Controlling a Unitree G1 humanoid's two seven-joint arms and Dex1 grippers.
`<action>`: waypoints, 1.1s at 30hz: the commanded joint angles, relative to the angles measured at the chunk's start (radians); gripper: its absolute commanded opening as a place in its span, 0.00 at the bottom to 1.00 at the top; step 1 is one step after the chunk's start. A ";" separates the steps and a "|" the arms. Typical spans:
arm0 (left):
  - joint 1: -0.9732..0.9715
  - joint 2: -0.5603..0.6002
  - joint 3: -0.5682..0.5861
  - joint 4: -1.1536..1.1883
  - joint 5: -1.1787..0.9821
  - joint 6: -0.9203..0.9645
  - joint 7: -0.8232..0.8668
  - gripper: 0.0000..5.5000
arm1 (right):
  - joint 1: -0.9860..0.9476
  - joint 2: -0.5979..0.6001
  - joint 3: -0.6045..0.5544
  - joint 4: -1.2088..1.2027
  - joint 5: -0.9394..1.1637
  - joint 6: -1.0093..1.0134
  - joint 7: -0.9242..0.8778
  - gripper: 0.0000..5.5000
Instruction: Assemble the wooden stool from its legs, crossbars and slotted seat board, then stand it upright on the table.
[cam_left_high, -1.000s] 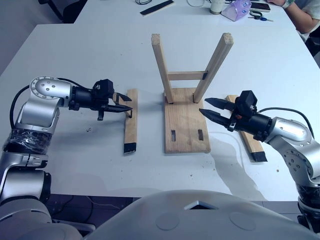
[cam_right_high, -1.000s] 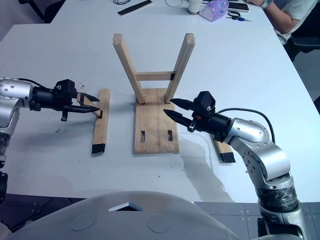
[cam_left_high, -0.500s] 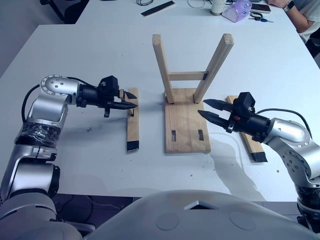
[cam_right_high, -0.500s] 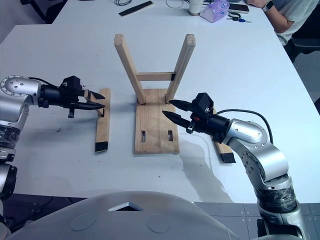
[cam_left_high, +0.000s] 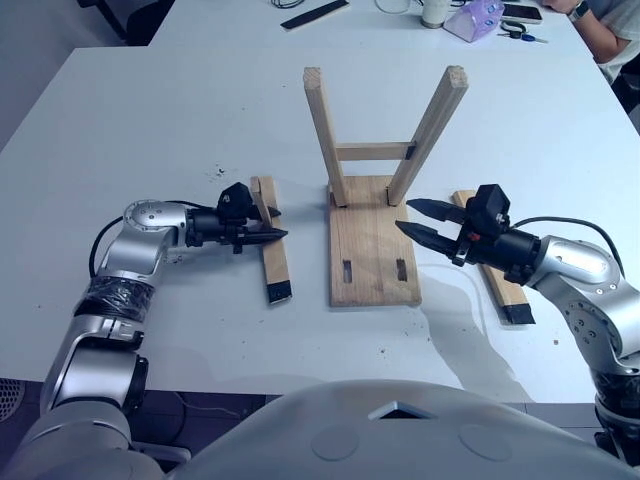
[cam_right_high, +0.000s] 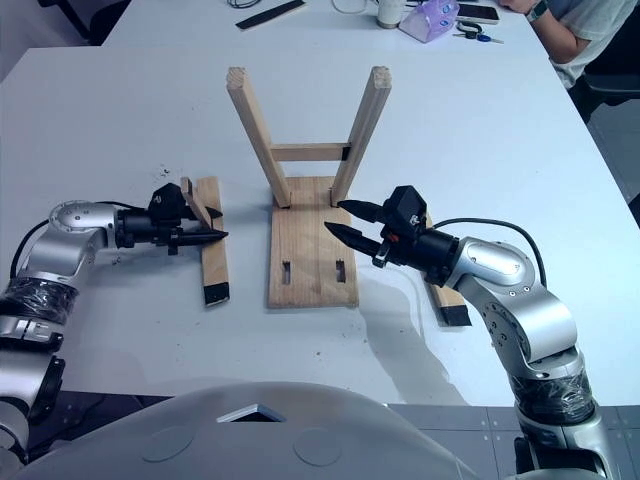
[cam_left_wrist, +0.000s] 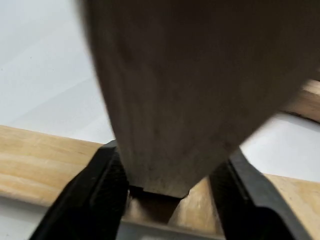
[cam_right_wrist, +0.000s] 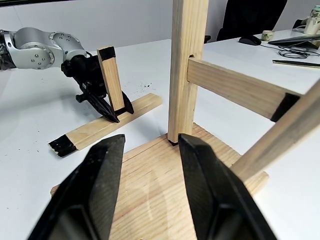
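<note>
At table centre, the slotted seat board (cam_left_high: 372, 262) lies flat, two joined legs (cam_left_high: 325, 130) standing in its far slots; left gripper (cam_left_high: 270, 228) clamped on the short upright bar (cam_right_wrist: 112, 77) of a loose leg (cam_left_high: 274, 265) lying beside the board; right gripper (cam_left_high: 405, 214) spread wide, low over the board's right edge.

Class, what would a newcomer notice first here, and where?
At the table's middle, two legs joined by a crossbar stand up from the flat seat board. Left of it, the left gripper is shut on a short crossbar rising from a loose leg; the right gripper hangs open at the board's right.
</note>
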 joint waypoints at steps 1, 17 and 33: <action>0.077 -0.004 0.014 0.013 0.021 -0.008 0.016 0.52 | -0.004 -0.012 -0.003 -0.001 -0.007 0.006 0.005 0.36; -0.081 0.066 0.358 -0.471 -0.393 0.351 0.108 0.52 | -0.020 -0.012 -0.018 0.013 -0.004 0.001 0.024 0.36; -0.075 -0.020 0.279 -0.388 -0.375 0.398 0.187 0.52 | -0.029 -0.002 0.005 0.027 -0.022 -0.008 0.026 0.36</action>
